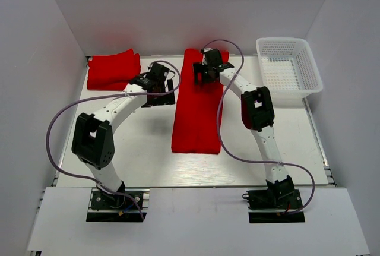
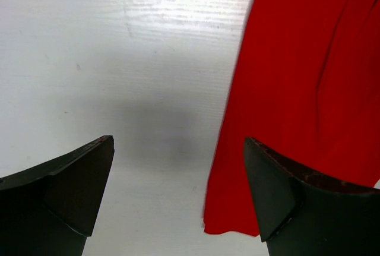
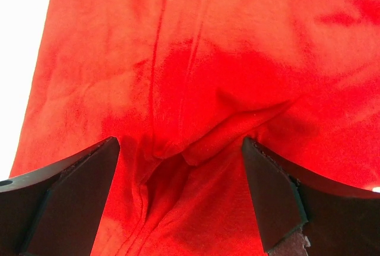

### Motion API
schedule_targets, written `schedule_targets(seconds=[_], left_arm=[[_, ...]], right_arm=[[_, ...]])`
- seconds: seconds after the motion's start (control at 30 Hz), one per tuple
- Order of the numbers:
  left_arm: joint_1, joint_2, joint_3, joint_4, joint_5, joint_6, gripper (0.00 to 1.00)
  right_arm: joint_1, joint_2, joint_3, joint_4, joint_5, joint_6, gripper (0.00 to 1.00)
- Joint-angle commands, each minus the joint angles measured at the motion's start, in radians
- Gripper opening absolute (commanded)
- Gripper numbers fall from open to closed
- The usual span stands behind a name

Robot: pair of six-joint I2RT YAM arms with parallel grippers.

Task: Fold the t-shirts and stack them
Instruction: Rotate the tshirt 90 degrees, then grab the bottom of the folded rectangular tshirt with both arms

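A long t-shirt, red and folded narrow, is laid down the middle of the worktop; a folded t-shirt is set at the far left corner. The left end effector is held open over bare worktop just beside the long t-shirt's edge — the right end effector is spread open above its wrinkled far end, nothing gripped.

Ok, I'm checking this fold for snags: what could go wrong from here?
The right gripper hovers open over a bunched ridge in the long t-shirt; closing there may pinch only the top layer and undo the fold. The left gripper is open mostly over bare table beside the cloth's edge, so it may miss.
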Motion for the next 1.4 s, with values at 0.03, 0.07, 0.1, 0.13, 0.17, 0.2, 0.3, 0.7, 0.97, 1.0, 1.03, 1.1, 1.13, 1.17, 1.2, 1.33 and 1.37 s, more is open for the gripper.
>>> schedule_targets(seconds=[0.03,0.07,0.1,0.13,0.17,0.2,0.3,0.7,0.97,1.0,1.03,1.1,1.13,1.17,1.2,1.33,1.37], left_arm=[[0.010,0.015,-0.023,0.014,0.081,0.026,1.00],[0.010,0.015,-0.023,0.000,0.096,0.026,1.00],[0.010,0.015,-0.012,-0.014,0.097,0.026,1.00],[0.010,0.000,-0.012,-0.037,0.097,0.026,1.00],[0.019,-0.011,-0.030,-0.037,0.097,0.026,1.00],[0.019,-0.024,-0.046,-0.046,0.097,0.026,1.00],[0.019,-0.098,-0.142,-0.017,0.107,0.026,1.00],[-0.056,-0.317,-0.570,0.262,0.359,0.044,1.00],[-0.160,-0.245,-0.586,0.308,0.359,0.021,1.00],[-0.172,-0.254,-0.597,0.319,0.336,0.007,1.00],[-0.173,-0.264,-0.609,0.330,0.327,0.007,1.00],[-0.182,-0.279,-0.621,0.351,0.304,-0.002,1.00],[-0.192,-0.279,-0.621,0.363,0.304,-0.002,1.00],[-0.192,-0.279,-0.621,0.376,0.304,-0.002,1.00],[-0.205,-0.262,-0.621,0.376,0.293,-0.011,1.00],[-0.217,-0.216,-0.621,0.376,0.293,-0.020,0.92],[-0.228,-0.204,-0.621,0.386,0.284,-0.029,0.91]], right_arm=[[-0.023,0.034,0.026,0.123,-0.119,-0.129,0.90],[-0.020,0.018,0.022,0.132,-0.134,-0.142,0.90],[-0.020,0.003,0.005,0.141,-0.157,-0.169,0.90],[-0.015,-0.067,-0.022,0.160,-0.185,-0.188,0.90],[-0.012,-0.098,-0.042,0.169,-0.191,-0.226,0.90],[-0.009,-0.129,-0.128,0.178,-0.199,-0.234,0.90],[-0.012,-0.334,-0.287,0.187,-0.205,-0.214,0.90],[0.050,-1.063,-1.151,0.145,-0.042,0.223,0.90],[0.093,-1.256,-1.473,0.055,-0.119,0.346,0.90],[0.098,-1.266,-1.486,0.059,-0.119,0.351,0.90],[0.103,-1.267,-1.495,0.065,-0.125,0.349,0.90],[0.109,-1.267,-1.521,0.086,-0.127,0.358,0.90],[0.110,-1.263,-1.529,0.098,-0.131,0.358,0.90],[0.116,-1.252,-1.529,0.108,-0.128,0.363,0.90],[0.116,-1.247,-1.531,0.109,-0.128,0.361,0.90],[0.123,-1.223,-1.532,0.109,-0.114,0.367,0.90],[0.123,-1.223,-1.538,0.129,-0.116,0.366,0.90]])
